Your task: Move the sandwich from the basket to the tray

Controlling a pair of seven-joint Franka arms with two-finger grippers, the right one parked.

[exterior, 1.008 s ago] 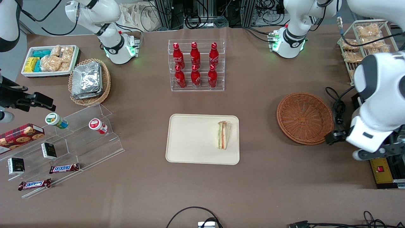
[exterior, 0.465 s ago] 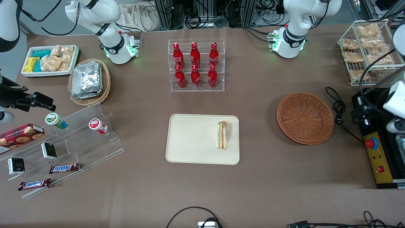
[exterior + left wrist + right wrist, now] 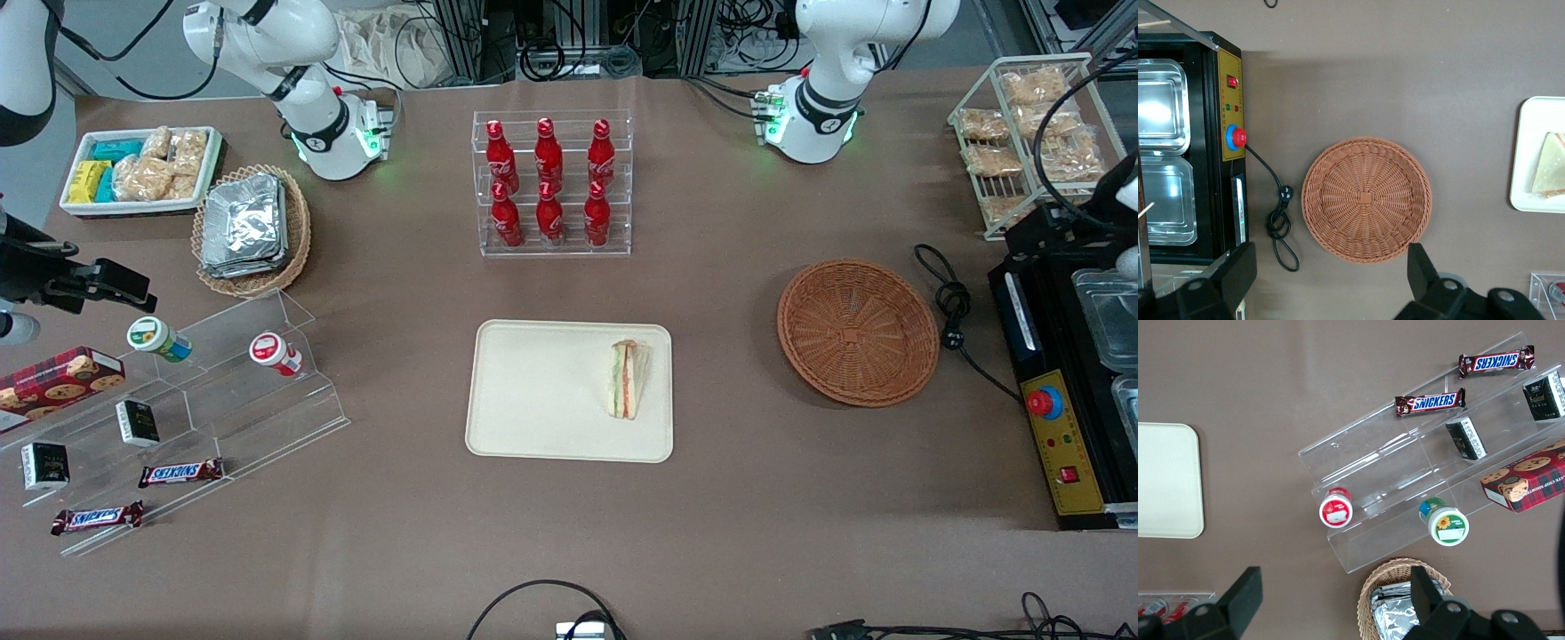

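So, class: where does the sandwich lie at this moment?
The sandwich lies on the tray, at its end nearest the basket; the open gripper hangs above the basket.

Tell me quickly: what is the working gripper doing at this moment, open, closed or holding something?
Gripper: open and holding nothing, high above the basket. The sandwich lies on the tray.
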